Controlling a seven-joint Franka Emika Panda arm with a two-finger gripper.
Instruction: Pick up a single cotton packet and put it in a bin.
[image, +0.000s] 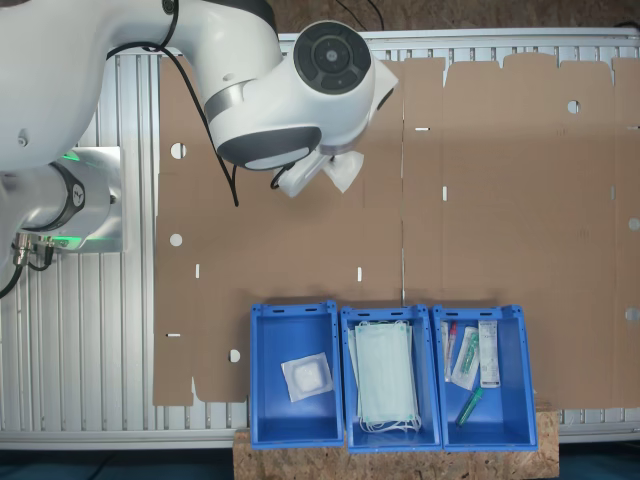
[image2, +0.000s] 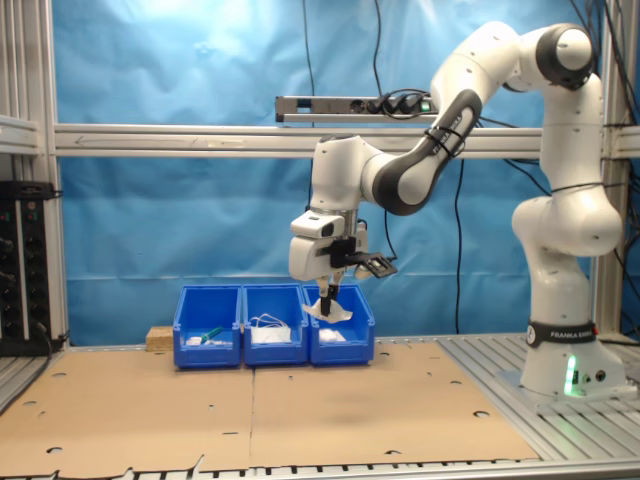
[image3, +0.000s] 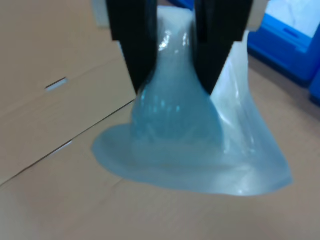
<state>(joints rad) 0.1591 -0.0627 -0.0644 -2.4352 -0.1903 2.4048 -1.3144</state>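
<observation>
Your tool (image3: 172, 80) is clamped on a cotton packet (image3: 185, 145): in the wrist view the two black fingers (image3: 132, 45) pinch its upper part, and the rest hangs and flares out below them over the cardboard (image3: 45, 130).

In the second exterior view the tool (image2: 328, 297) holds the packet (image2: 331, 312) in the air, well above the bench (image2: 560, 420), in front of the bin row. In the first exterior view the packet (image: 345, 172) peeks out at about 5 o'clock from the arm's wrist, well apart from the bins.

Three blue bins stand in a row at 6 o'clock in the first exterior view. The 9 o'clock bin (image: 265, 375) holds another white packet (image: 307, 378). The middle bin (image: 347, 330) holds pale green masks (image: 387, 385). The 3 o'clock bin (image: 515, 385) holds long narrow packets (image: 487, 353).
</observation>
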